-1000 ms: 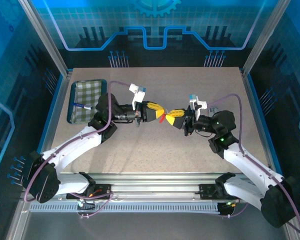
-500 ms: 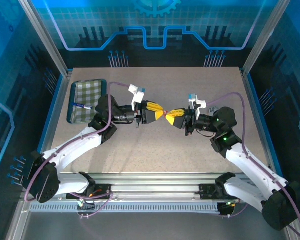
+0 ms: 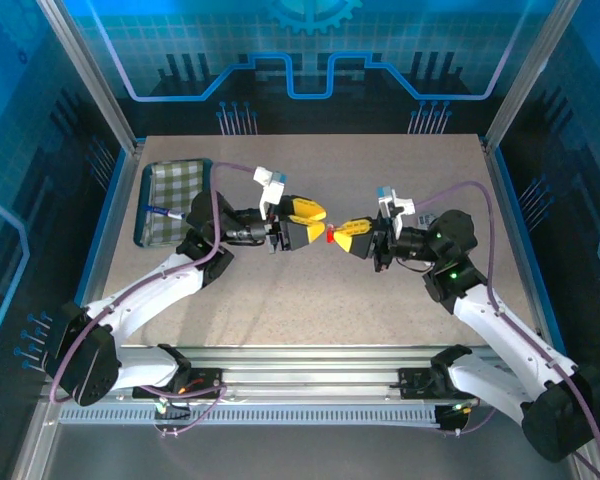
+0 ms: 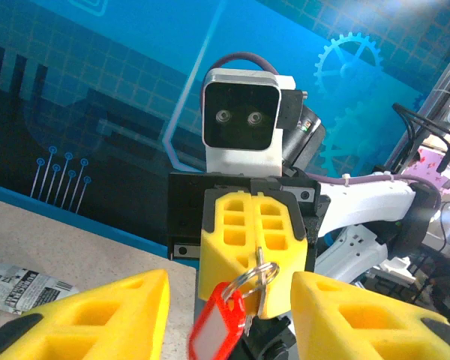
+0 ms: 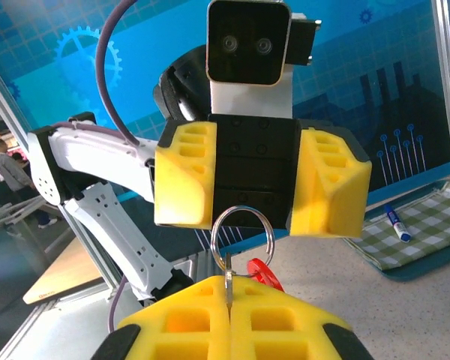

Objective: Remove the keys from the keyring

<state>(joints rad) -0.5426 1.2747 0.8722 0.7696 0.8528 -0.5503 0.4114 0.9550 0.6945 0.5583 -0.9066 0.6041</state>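
Room: you are working on a tan table (image 3: 310, 300) inside blue-panelled walls. A checked tray (image 3: 175, 185) with a pen (image 3: 163, 211) lies at the left edge of the top view.
Right fingers: the right fingers (image 4: 240, 247) are pressed together, holding the keyring (image 5: 242, 227) by a thin metal sliver. It is a silver split ring held above the table at the centre of the top view, with its red tag (image 4: 217, 326) hanging beneath.
Left fingers: the left fingers (image 5: 184, 176) are spread wide and face the ring without touching it.
Key: a thin metal sliver (image 5: 228, 281) in the seam of the right fingers may be the key, but you cannot be sure.
Risk: if you close the left fingers on the tag instead of the key, a pull will likely drag the whole bunch out of the narrow right pinch and drop it. Twisting could also make the ring slip.
Hidden: part of the thin sliver is buried between the right fingers. How many keys hang on it, and where they sit, cannot be made out. The top view shows these parts too small to help.
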